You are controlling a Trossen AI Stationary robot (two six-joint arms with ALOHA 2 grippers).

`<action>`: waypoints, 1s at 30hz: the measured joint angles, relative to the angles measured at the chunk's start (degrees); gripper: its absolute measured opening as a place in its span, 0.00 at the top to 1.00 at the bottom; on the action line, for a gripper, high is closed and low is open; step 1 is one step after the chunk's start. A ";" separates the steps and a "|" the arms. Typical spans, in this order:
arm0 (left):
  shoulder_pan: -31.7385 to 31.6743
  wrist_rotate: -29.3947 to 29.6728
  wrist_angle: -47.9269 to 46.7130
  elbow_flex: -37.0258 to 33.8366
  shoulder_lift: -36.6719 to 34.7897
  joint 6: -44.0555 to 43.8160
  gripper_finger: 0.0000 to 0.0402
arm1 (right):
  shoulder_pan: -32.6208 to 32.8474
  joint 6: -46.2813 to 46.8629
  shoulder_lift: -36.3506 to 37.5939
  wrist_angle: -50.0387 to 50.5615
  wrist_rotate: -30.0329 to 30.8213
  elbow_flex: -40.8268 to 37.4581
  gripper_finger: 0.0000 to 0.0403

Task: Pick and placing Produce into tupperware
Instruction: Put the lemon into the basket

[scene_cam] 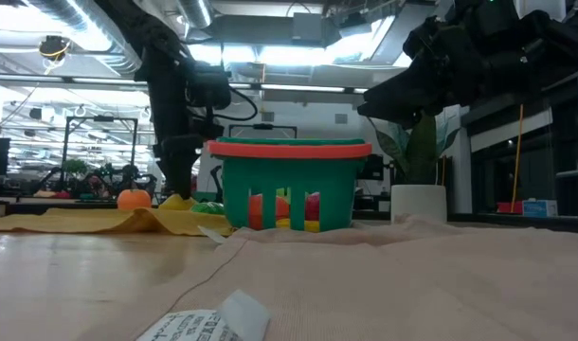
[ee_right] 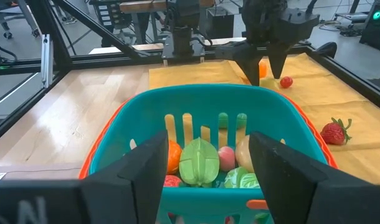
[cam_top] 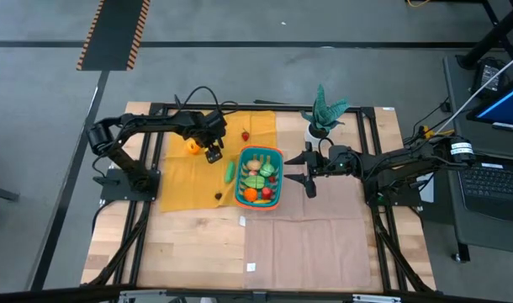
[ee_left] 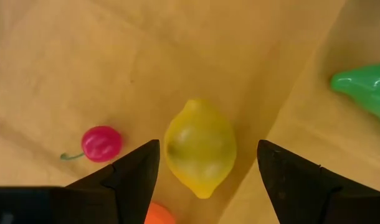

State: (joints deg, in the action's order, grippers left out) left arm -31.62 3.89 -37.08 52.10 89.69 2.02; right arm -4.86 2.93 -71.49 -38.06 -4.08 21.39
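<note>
The teal tupperware (cam_top: 259,177) with an orange rim stands at the yellow cloth's right edge and holds several pieces of produce (ee_right: 205,163). On the cloth lie a yellow lemon (ee_left: 199,146), a cherry (ee_left: 101,143), an orange (cam_top: 192,147), a strawberry (cam_top: 245,135) and a green piece (cam_top: 230,171). My left gripper (cam_top: 213,154) points down over the lemon, open. Its fingers (ee_left: 137,168) stand on either side of the lemon with a gap on each side. My right gripper (cam_top: 309,174) is open and held level just right of the tupperware.
A potted green plant (cam_top: 324,114) in a white pot stands behind the right gripper. A tan cloth (cam_top: 324,236) covers the near right of the table, with small paper labels (cam_top: 251,267) on it. A metal frame (cam_top: 147,210) runs along the table's edges.
</note>
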 joint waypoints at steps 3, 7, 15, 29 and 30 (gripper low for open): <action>0.00 0.08 0.02 -0.02 0.00 0.00 0.35 | 0.00 0.01 0.00 0.00 0.00 0.00 0.44; 0.00 0.70 0.15 -0.02 0.76 0.04 0.35 | 0.00 0.01 0.00 0.00 0.00 0.00 0.44; 0.00 1.37 0.26 -0.04 4.42 0.05 0.35 | 0.00 0.03 0.00 0.01 0.00 0.00 0.44; -1.01 4.99 0.50 -0.07 4.74 0.17 0.41 | 0.00 -0.10 -0.01 0.02 0.00 0.00 0.44; -1.13 4.64 0.50 -0.07 4.74 0.17 0.43 | 0.00 -0.10 -0.01 0.02 0.00 0.00 0.44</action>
State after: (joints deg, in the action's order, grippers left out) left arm -32.75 8.53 -36.58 52.03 94.43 2.20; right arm -4.86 2.83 -71.50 -38.04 -4.08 21.39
